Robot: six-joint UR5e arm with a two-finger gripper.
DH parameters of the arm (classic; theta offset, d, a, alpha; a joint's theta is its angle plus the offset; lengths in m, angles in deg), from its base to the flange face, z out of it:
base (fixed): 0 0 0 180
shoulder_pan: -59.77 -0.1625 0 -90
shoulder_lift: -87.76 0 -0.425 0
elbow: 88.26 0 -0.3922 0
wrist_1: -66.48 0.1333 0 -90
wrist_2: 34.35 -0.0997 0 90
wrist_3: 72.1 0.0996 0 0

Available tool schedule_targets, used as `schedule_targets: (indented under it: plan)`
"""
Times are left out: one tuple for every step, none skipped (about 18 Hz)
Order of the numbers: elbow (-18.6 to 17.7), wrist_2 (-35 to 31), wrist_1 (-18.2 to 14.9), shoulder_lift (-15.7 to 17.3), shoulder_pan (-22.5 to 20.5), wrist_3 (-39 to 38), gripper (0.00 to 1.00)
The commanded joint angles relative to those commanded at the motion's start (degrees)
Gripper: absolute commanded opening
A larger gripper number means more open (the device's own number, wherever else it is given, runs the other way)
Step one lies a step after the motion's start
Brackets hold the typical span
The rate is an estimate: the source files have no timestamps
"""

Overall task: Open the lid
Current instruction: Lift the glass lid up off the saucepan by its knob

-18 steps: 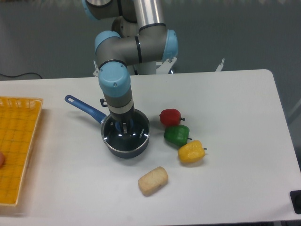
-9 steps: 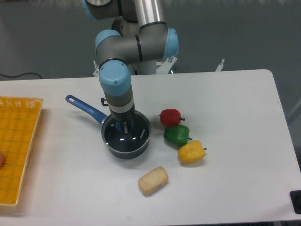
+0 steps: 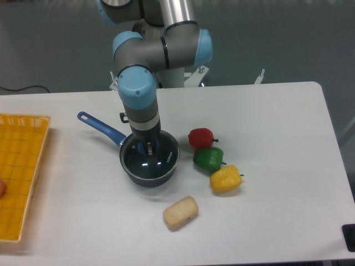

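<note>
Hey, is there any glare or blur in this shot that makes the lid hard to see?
In the fixed camera view, small white glints sit on the lid, so the glass reads dark like the saucepan; the gripper hides the knob; the picture is soft overall, with faint shadows.

Two-finger gripper (image 3: 149,147): the fingers are small and dark against the pan, so how wide they stand is too hard to tell.
Blue centre knob (image 3: 150,146): mostly hidden behind the fingers; whether they touch it cannot be told.
Round see-through glass lid (image 3: 151,159): its back part is hidden by the arm's wrist; whether it sits flat on the dark-blue long-handled saucepan (image 3: 145,164) or is tipped cannot be told.
Inside of the saucepan: too dark and shiny to see.
Yellow plastic basket (image 3: 21,174): cut off at the left edge.
Small reddish thing (image 3: 1,188): only a sliver shows at the left edge.
Black thing (image 3: 349,237): cut off at the bottom-right corner.
Grey-and-blue robot arm (image 3: 150,52): its top runs out of the picture.
</note>
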Motion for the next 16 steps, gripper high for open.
schedule_targets:
  plan:
    - [0.70, 0.00, -0.97, 0.17, -0.09, 0.00, 0.67]
    - [1.23, 0.00, -1.93, 0.35, -0.70, 0.00, 0.67]
    - [1.67, 0.00, -2.90, 0.44, -0.88, 0.00, 0.67]
    - [1.94, 0.00, -3.52, 0.70, -0.88, 0.00, 0.67]
    - [2.03, 0.00, -4.05, 0.97, -1.23, 0.00, 0.67]
    - [2.03, 0.00, -4.49, 1.05, -1.23, 0.00, 0.67]
    - [2.12, 0.00, -5.19, 1.14, -1.23, -0.09, 0.67]
    - [2.38, 0.00, -6.15, 1.40, -1.32, -0.35, 0.67]
    - [2.90, 0.00, -7.64, 1.49, -1.32, -0.44, 0.67]
    - [3.69, 0.00, -9.57, 1.50, -1.67, -0.61, 0.67]
    - [4.57, 0.09, -11.59, 1.50, -1.93, -0.70, 0.67]
    - [5.45, 0.09, -13.44, 1.50, -2.20, -0.70, 0.67]
    - [5.89, 0.09, -14.94, 1.58, -2.46, -0.70, 0.67]
    - [6.42, 0.09, -16.08, 1.50, -2.55, -0.70, 0.67]
    - [6.68, 0.09, -16.88, 1.58, -3.07, -0.70, 0.67]
    - [6.77, 0.09, -17.58, 1.58, -3.69, -0.70, 0.67]
